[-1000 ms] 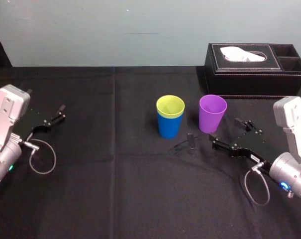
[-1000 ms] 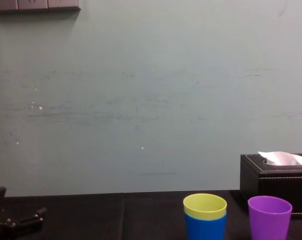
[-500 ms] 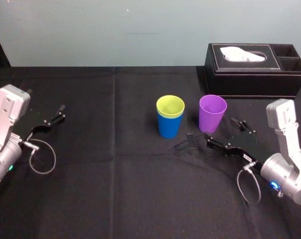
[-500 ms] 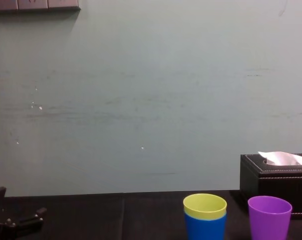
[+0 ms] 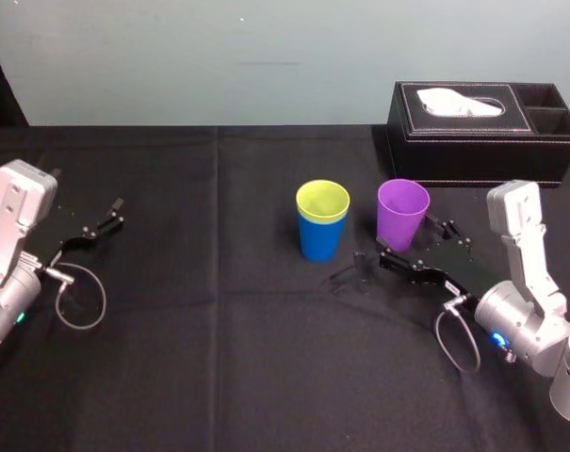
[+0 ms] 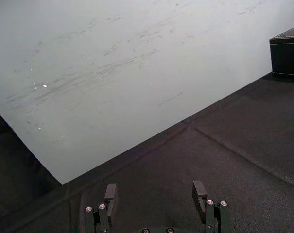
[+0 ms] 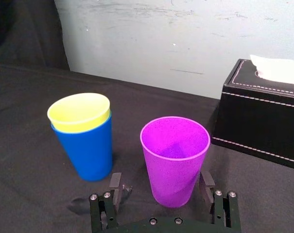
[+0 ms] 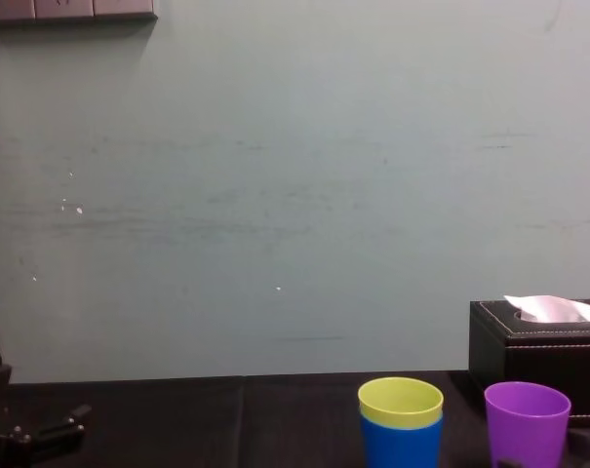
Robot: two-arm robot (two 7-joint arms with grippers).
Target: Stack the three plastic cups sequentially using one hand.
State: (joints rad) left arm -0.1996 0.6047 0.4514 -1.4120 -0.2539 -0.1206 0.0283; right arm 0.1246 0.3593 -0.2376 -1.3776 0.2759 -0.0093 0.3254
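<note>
**Right claw** [image 5: 404, 238] [image 7: 160, 180]: released, fingers spread wide. One finger stands on each side of the purple cup's lower half. The finger toward the stacked pair is clear of the wall. The other is very near it, and contact cannot be told. A second ago the claw lay short of the cup, nearer the robot; it has since moved forward until the cup is between its fingers.

**Purple cup** [image 5: 402, 215] [image 7: 175, 160] [image 8: 527, 421]: upright, mouth up, between the right claw's fingers, ungrasped. Position unchanged from a second ago.

**Yellow-green cup** [image 5: 322, 200] [image 7: 79, 111] [image 8: 400, 402]: nested in the blue cup, only its rim band showing. It stands beside the right claw, off its left finger. Unchanged.

**Blue cup** [image 5: 319, 237] [image 7: 91, 150] [image 8: 402, 444]: upright on the worktop [image 5: 219, 358], carrying the yellow-green one, near the purple cup but apart from it. Unchanged.

**Tissue box** [image 5: 482, 141] [image 7: 261, 121] [image 8: 529, 351]: black, white tissue at the slot, beyond the right claw and behind the purple cup.

**Left claw** [image 5: 110, 215] [image 6: 155, 189] [image 8: 51, 434]: released, fingers apart, holding nothing. It is low over the worktop, well apart from all three cups, and in the same place as a second ago.
</note>
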